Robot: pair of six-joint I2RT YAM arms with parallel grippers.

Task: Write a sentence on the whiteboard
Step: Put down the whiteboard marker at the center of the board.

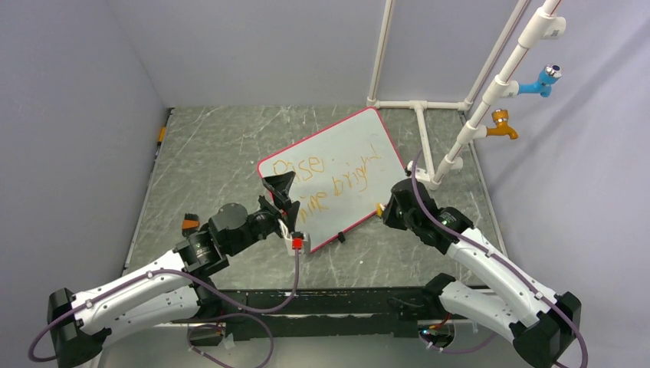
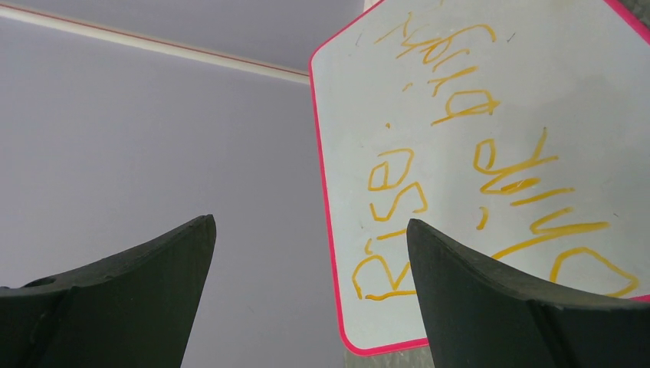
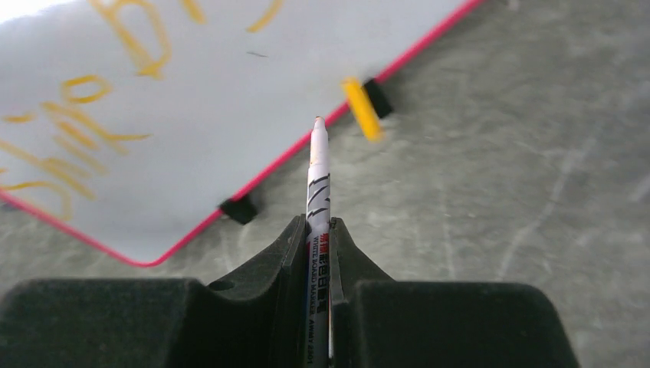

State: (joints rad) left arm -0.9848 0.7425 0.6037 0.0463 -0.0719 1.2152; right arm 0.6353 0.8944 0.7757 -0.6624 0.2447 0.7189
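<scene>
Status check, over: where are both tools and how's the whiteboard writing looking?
Left tool open, empty, by whiteboard corner. Right tool shut on marker, tip off the board. Sentence written in two orange rows. Small yellow piece lies by the rim.

**Materials and finishes**

The whiteboard (image 1: 345, 165) is smooth, glossy white with a pink plastic-looking rim. The worktop (image 1: 215, 153) is matt, scuffed, marbled grey. The fingers (image 2: 138, 284) of the left end effector (image 2: 310, 222) look matt black; the marker (image 3: 318, 176) barrel is glossy white.

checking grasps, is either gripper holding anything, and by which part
The right gripper pinches the marker by its barrel, tip exposed; left gripper is open, empty.
</scene>
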